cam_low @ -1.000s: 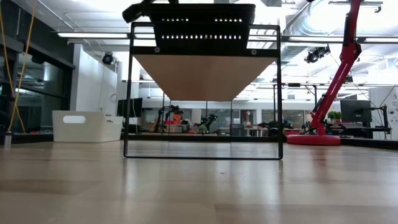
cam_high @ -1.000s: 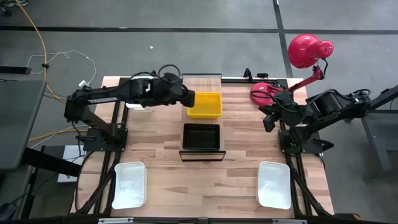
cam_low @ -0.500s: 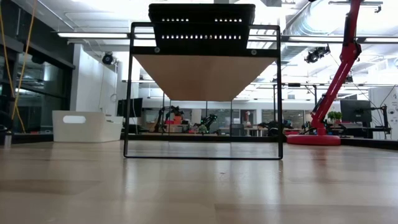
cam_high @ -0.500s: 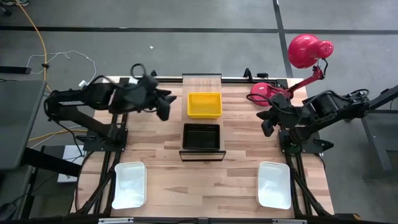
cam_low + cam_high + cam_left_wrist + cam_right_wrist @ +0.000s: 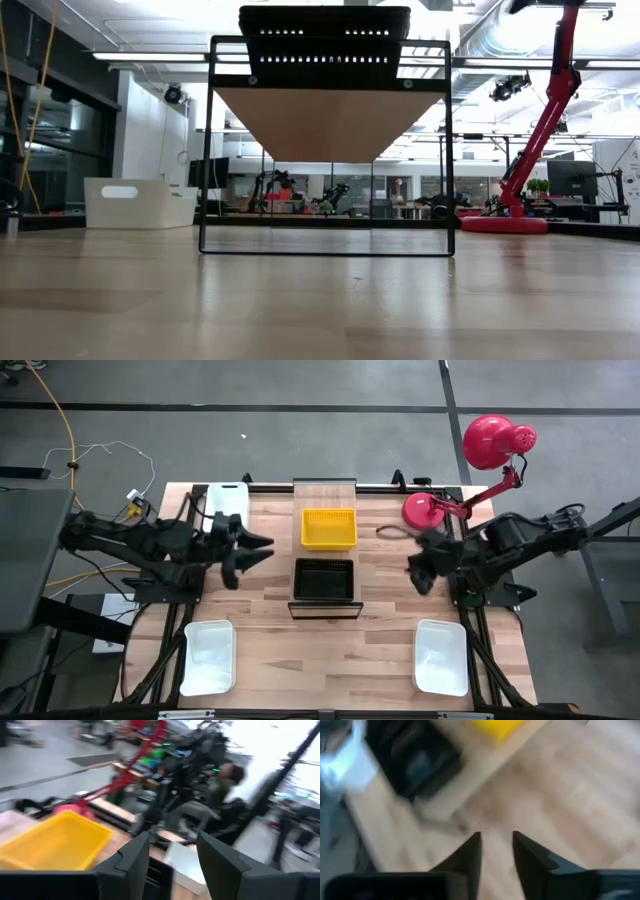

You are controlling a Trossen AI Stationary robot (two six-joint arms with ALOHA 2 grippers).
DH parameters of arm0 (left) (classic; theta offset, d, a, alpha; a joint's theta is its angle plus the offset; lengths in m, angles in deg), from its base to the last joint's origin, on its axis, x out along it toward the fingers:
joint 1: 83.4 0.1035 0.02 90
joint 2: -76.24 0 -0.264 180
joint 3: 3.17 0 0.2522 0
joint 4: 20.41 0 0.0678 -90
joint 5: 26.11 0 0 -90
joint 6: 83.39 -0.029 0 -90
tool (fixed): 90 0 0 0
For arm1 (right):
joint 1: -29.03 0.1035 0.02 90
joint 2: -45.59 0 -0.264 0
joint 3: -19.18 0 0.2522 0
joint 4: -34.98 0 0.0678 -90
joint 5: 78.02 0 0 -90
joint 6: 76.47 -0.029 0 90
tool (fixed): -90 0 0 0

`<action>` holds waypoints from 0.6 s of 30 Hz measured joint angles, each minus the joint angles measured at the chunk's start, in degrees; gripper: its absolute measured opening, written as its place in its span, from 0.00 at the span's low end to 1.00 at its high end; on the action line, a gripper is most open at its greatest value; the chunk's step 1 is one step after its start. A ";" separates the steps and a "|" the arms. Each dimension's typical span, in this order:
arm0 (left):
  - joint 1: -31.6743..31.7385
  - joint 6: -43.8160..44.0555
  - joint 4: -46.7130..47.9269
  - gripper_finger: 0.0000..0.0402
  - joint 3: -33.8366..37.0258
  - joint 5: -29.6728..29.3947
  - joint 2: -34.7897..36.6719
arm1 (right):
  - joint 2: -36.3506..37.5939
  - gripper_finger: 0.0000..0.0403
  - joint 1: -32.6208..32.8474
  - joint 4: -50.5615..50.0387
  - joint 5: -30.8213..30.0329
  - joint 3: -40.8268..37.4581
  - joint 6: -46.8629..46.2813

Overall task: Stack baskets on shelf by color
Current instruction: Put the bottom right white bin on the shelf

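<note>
Five baskets in sight from above. The yellow basket (image 5: 329, 528) and the black basket (image 5: 324, 579) both sit on the shelf (image 5: 325, 490), a long board running from the far edge of the surface (image 5: 380, 630) toward the near side. Yellow is the farther one, black right in front of it at the shelf's near end, a small gap between them. Both look open side up, with their long sides lying across the shelf's length.

Three white ones are off the shelf: one white basket (image 5: 209, 656) at the near left corner, another (image 5: 441, 656) at the near right, both with long axis running near-to-far, and a third (image 5: 227, 496) at the far left edge.

The left pincer (image 5: 236, 556) hangs left of the shelf, fingers apart and empty. The right pincer (image 5: 421, 573) is off to the shelf's right, also spread with nothing in it.
</note>
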 joint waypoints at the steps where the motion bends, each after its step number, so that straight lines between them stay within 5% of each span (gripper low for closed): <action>1: 0.01 -0.31 -0.49 0.38 0.83 1.89 0.80 | -0.70 0.31 0.04 -0.63 3.97 -0.02 0.06; 5: 0.01 -0.35 -0.55 0.38 1.95 6.23 2.28 | -5.44 0.45 1.44 -8.02 15.10 0.00 -0.94; 12: 0.03 -0.39 -0.74 0.38 1.95 8.90 2.81 | -14.17 0.51 9.07 -18.67 20.60 -0.50 5.17; 18: 0.03 -0.44 -0.74 0.38 1.95 9.75 2.81 | -7.60 0.51 12.55 -11.37 29.83 -16.58 1.01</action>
